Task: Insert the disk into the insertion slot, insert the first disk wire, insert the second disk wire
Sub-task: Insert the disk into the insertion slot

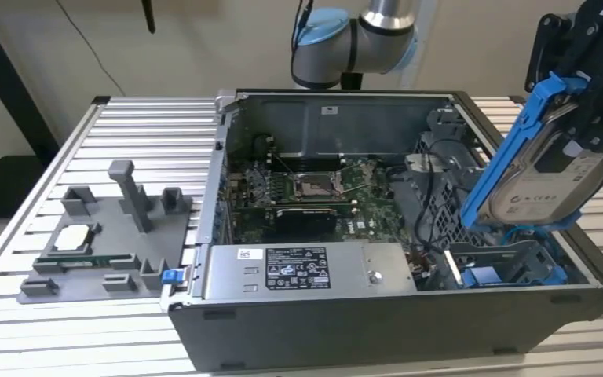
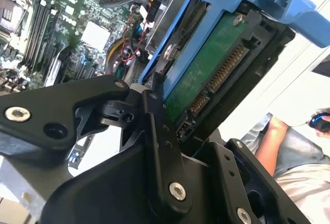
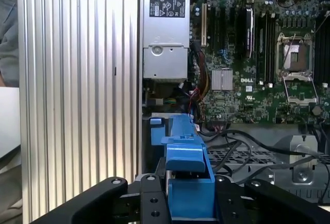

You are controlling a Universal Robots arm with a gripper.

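My gripper [image 1: 586, 110] is shut on the disk [image 1: 546, 179], a grey-silver drive with a white label in a bright blue carrier frame. The disk hangs steeply tilted over the open computer case at the exterior view's right. Its lower end is just above the grey drive cage, where the insertion slot [image 1: 524, 253] opens. In the second wrist view the disk's green board and connector [image 2: 209, 74] sit between my black fingers [image 2: 157, 131]. The first wrist view shows the blue carrier [image 3: 188, 170] edge-on in my gripper [image 3: 188, 206]. Black wires [image 3: 242, 140] lie loose beside the cage.
The case holds a motherboard [image 1: 301, 184] and a silver power supply [image 1: 301, 271]. A blue-ended caddy [image 1: 485, 275] sits in the cage. A grey fixture [image 1: 107, 236] with small parts stands on the slatted table at the exterior view's left. A person's arm [image 2: 268, 141] is nearby.
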